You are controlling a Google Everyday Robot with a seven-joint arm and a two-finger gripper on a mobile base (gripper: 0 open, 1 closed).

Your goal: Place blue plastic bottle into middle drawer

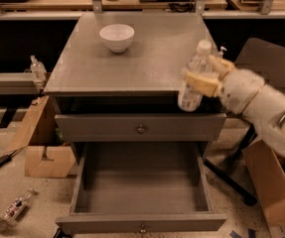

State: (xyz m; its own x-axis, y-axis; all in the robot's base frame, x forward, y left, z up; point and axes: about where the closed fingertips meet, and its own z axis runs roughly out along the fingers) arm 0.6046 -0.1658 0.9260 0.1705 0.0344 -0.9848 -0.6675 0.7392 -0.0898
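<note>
The blue plastic bottle [193, 77] is clear with a white cap and hangs in the air in front of the cabinet top's right front edge. My gripper [205, 81] is shut on the bottle around its middle, reaching in from the right. The middle drawer [141, 192] is pulled open below, and its inside is bare. The bottle is above and toward the right of the drawer's opening.
A white bowl [116, 36] sits at the back of the cabinet top [127, 63]. The shallower drawer [141, 128] above is shut. A small pump-top bottle [37, 69] stands left, cardboard boxes [41, 157] sit on the floor, and a littered bottle [14, 209] lies lower left.
</note>
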